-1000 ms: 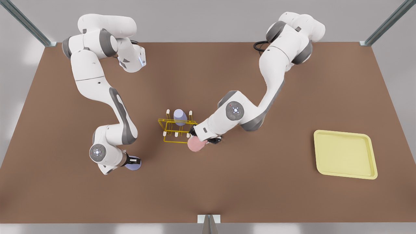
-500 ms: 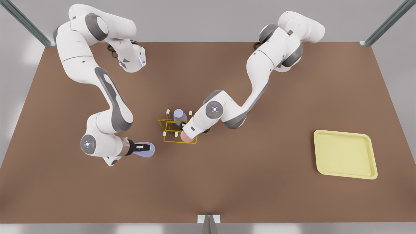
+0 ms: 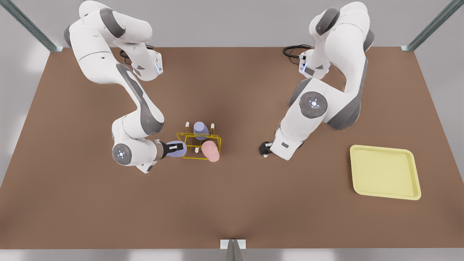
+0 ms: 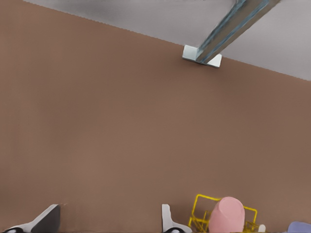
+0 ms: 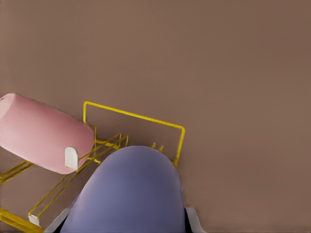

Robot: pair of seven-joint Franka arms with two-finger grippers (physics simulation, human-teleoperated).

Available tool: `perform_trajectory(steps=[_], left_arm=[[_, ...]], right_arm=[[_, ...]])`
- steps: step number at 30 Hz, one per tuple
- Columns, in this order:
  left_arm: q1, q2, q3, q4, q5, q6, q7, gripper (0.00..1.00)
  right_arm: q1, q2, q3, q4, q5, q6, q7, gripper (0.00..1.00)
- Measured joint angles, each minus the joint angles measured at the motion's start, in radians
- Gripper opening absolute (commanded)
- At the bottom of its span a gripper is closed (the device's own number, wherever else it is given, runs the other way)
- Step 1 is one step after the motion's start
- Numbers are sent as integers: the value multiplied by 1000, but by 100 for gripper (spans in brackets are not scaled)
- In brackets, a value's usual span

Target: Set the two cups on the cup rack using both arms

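The yellow wire cup rack [image 3: 188, 157] stands mid-table. A salmon-pink cup [image 3: 210, 150] rests tilted on its near corner, toward the front view's right, and a lavender cup [image 3: 200, 130] sits on its far side. My right gripper [image 3: 175, 148], on the front view's left arm, is shut on another lavender cup [image 3: 180, 149] at the rack's edge. The right wrist view has that cup [image 5: 131, 194] close up, beside the pink cup [image 5: 41, 131] and the rack [image 5: 133, 115]. My left gripper [image 3: 264, 148] is open and empty, apart from the rack. Beyond its fingers [image 4: 167, 221], the left wrist view catches the pink cup [image 4: 226, 213].
A pale-yellow flat tray [image 3: 385, 172] lies at the front view's right. A metal post with a white bracket [image 3: 232, 244] stands at the table's near edge. Bare brown table surrounds the rack.
My left gripper let go of the pink cup on the rack and drew back toward the front view's right. My right gripper carried its lavender cup up to the rack.
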State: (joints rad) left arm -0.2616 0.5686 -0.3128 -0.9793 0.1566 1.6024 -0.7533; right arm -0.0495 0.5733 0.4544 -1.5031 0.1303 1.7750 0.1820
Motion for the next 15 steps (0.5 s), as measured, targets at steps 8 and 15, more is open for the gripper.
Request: perform_trajectory(steps=[8,15], left_arm=[[156,-334,82,-432,-32,-131,269,100],[154,-338,82,-434,-48,-167,422,100]], right_arm=[[7,4,0,-42,-8,-12,2,76],[26,21,-1,-42,0,-7,-1,100]])
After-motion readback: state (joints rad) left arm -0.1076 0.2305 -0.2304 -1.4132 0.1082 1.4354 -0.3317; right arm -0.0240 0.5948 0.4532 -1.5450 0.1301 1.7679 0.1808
